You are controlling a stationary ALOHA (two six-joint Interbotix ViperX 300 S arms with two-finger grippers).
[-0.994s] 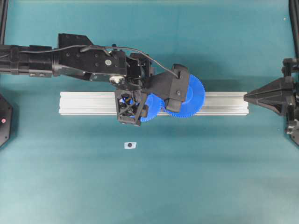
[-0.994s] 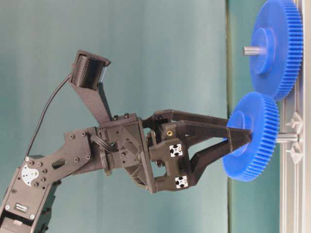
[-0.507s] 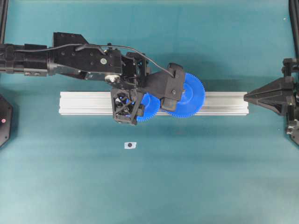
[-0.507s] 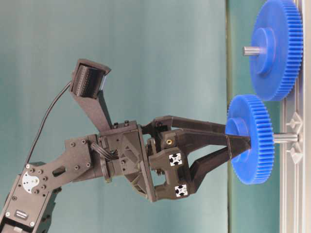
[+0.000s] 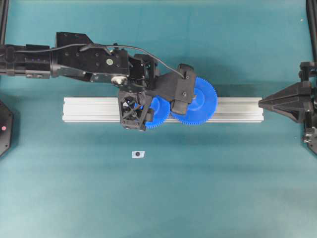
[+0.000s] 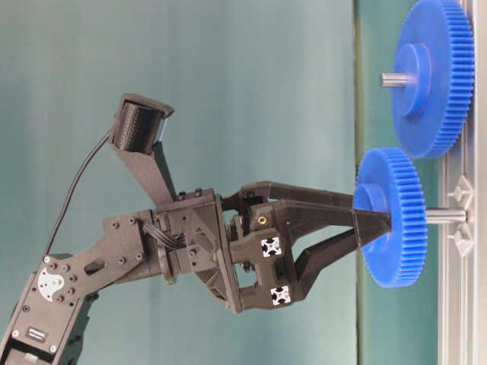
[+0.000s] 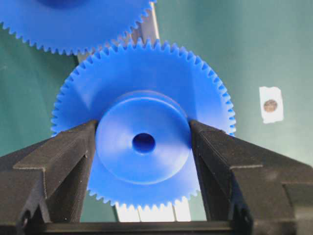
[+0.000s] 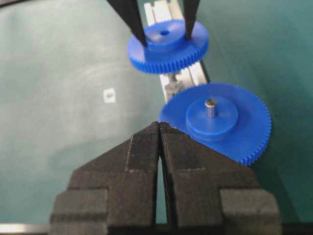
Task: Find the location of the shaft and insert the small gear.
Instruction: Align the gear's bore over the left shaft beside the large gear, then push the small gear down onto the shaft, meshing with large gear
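Note:
My left gripper [image 6: 373, 220] is shut on the raised hub of the small gear [image 6: 392, 217], one finger [image 7: 73, 156] on each side of it. The small gear [image 7: 142, 127] hangs level above the rail, with its dark centre hole empty on top. The shaft [image 6: 446, 217] rises from a faceted base on the rail and meets the gear's underside at its centre. How far it goes in is hidden. From the right wrist the shaft [image 8: 172, 78] shows just below the small gear [image 8: 166, 46]. My right gripper [image 5: 261, 102] rests shut at the rail's right end.
A larger blue gear [image 5: 200, 101] sits on its own steel pin on the aluminium rail [image 5: 89, 109], with its teeth close to the small gear's. A small white tag with a dark dot [image 5: 138, 154] lies on the teal mat in front of the rail.
The small gear was tilted on the shaft's tip a second ago and now sits square to it. My left arm has shifted slightly left. The right arm is unchanged.

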